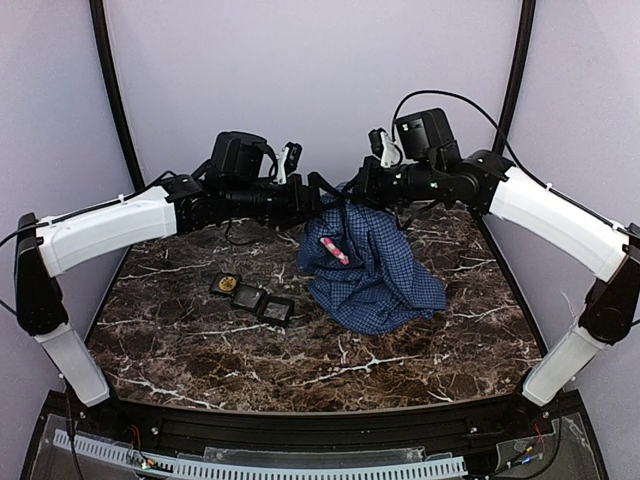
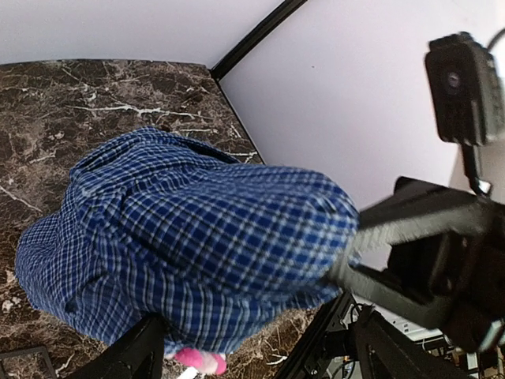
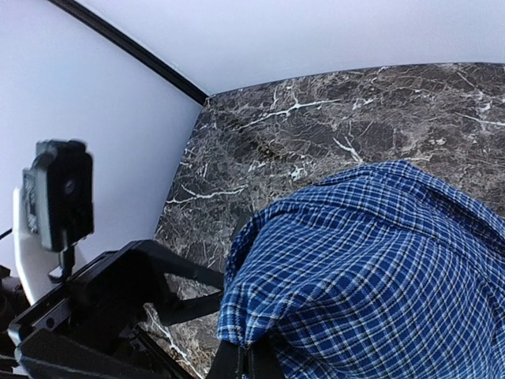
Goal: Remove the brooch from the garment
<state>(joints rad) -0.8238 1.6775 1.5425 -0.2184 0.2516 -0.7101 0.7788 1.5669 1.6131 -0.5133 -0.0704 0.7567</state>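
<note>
While garment (image 1: pixel 385 275) aloft in clamped right end effector (image 1: pixel 348 198), left end effector (image 1: pixel 320 192) agape: pink brooch (image 1: pixel 336 250) diagonal, far-left to near-right.

Bunched blue shirt (image 2: pixel 197 237), pink brooch (image 2: pixel 199 361) at its lower edge, hangs above the spread-fingered left tool (image 2: pixel 260 359).

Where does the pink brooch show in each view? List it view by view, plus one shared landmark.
Top external: pink brooch on the left side of the blue checked shirt, near picture centre.
Left wrist: bottom edge, peeking from under the shirt.
Right wrist: not in it.
Shared landmark: the shirt, in all three.
</note>
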